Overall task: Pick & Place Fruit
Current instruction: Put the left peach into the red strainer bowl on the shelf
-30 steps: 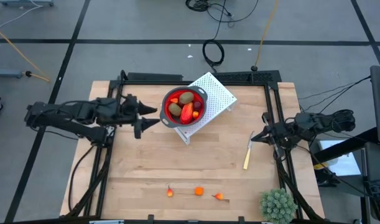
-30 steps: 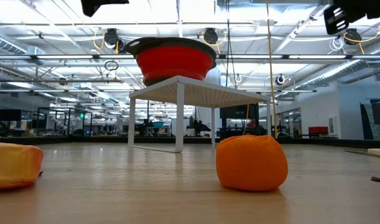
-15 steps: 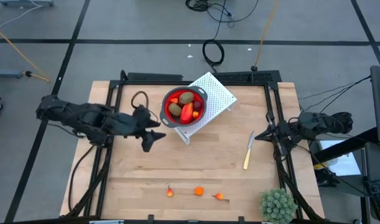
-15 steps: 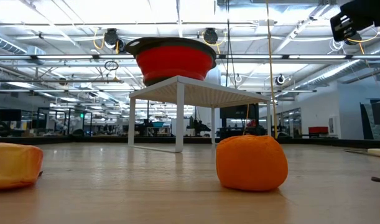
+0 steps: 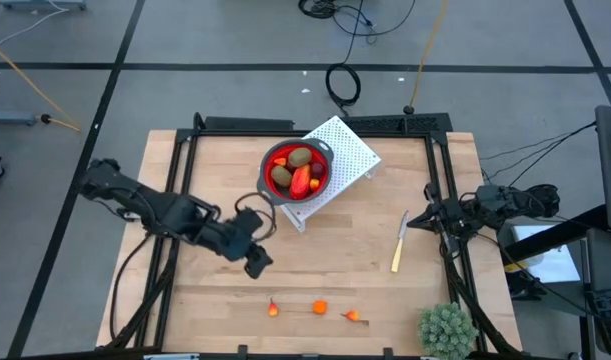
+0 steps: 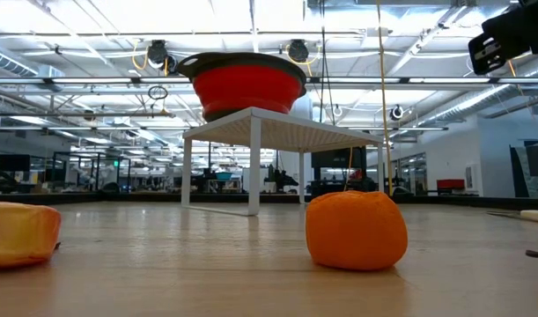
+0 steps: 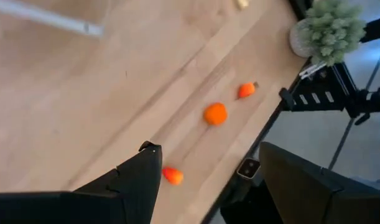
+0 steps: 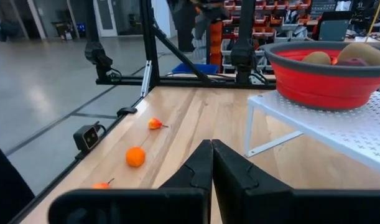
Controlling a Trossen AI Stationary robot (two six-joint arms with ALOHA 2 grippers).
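Round orange fruit (image 6: 355,231) on wood

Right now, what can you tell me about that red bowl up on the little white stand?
The red bowl is round with a dark grey rim and two small grey handles, and looks like soft plastic. It sits upright on a white perforated rack with thin legs, at the far middle of the wooden table. Inside lie toy fruit: olive-brown ovals, a longer red-orange piece, a dark red ball and small orange ones. Neither gripper touches it.
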